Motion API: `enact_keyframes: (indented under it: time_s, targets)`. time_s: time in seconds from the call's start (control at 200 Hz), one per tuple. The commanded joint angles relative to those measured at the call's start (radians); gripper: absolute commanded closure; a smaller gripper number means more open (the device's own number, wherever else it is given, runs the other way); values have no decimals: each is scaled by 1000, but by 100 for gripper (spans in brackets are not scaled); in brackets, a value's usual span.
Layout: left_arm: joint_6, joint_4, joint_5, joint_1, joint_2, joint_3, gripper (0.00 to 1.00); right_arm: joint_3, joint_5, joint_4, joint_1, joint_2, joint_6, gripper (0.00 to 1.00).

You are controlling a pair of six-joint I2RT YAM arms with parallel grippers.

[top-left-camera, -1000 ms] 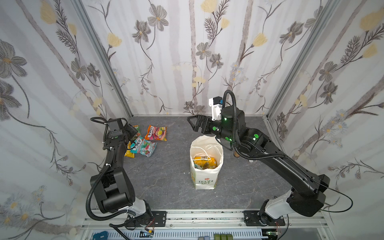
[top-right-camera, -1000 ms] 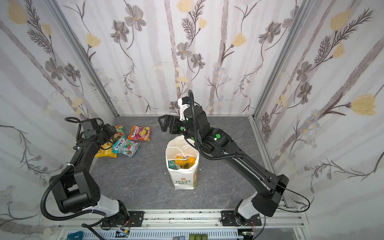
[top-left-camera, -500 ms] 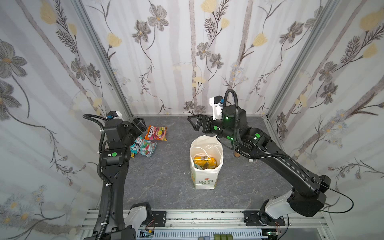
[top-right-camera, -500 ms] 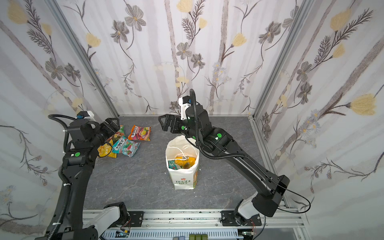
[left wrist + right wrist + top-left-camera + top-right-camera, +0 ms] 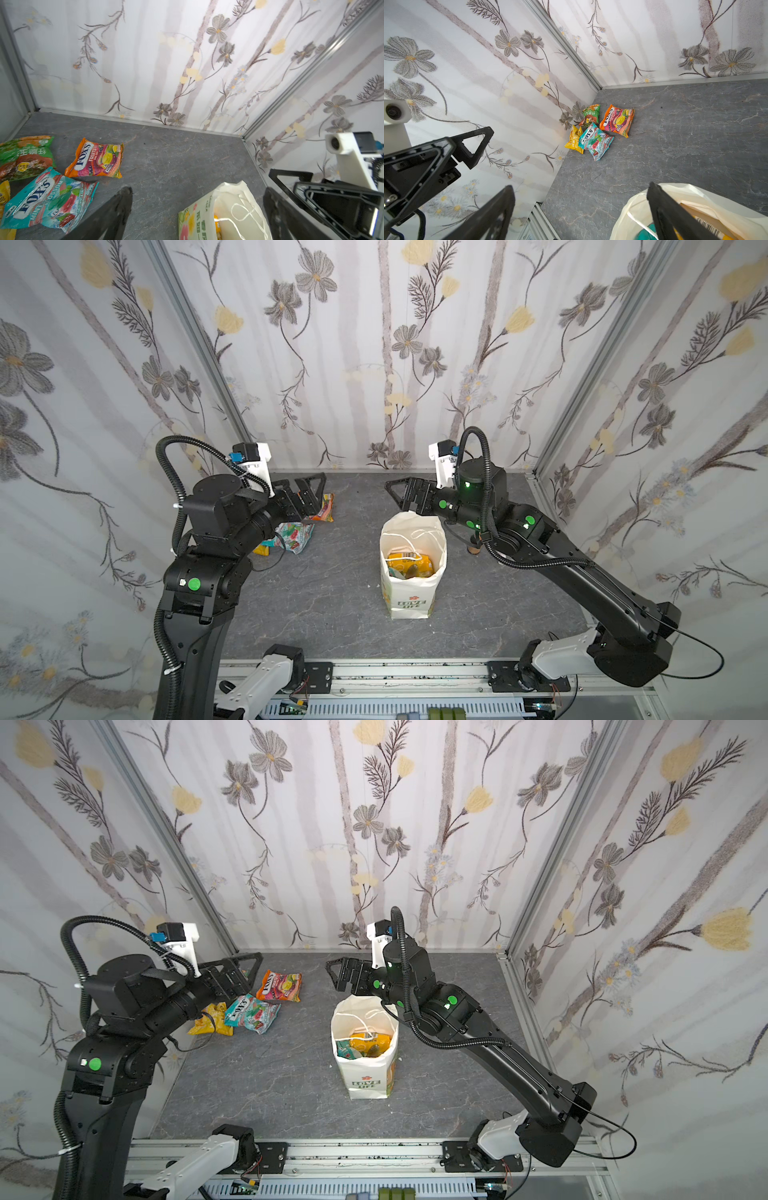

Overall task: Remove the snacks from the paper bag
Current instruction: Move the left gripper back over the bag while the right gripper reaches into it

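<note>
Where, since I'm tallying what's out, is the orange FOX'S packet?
In a top view, the orange packet lies back left on the table, beside the teal packet.

Four packets lie loose on the tabletop (image 5: 291, 1094), by its far left corner: one green packet (image 5: 589, 115), one orange packet (image 5: 617, 120), one teal packet (image 5: 596, 141) and one yellow packet (image 5: 573, 139). There is one paper bag (image 5: 365, 1081). Two more packets show in its open mouth, an inner yellow packet (image 5: 370, 1042) and an inner teal packet (image 5: 344, 1048). A darker shape beside them may be a third. Any underneath cannot be counted.
</note>
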Motion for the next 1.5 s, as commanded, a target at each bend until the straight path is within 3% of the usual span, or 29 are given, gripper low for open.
enact_keyframes:
  time_s: [0.0,0.12,0.33,0.565,0.695,0.984,1.494]
  targets:
    - [94,-102,107,-66,27,60,0,-10,-18,-43,1,2,26,2]
    - [192,-209,102,-186,74,123,0,-22,-14,-78,-1,12,56,7]
    - [369,-329,120,-385,170,186,0,-26,65,-185,-2,34,106,26]
    - [455,-343,108,-422,245,232,0,-36,78,-240,-10,127,83,61]
    - [494,-347,86,-422,266,258,0,-38,114,-288,-16,161,61,72]
    - [540,-363,56,-423,277,271,0,-148,104,-291,-14,173,38,75]
    - [507,-292,73,-423,262,194,0,-269,98,-251,46,191,19,75]
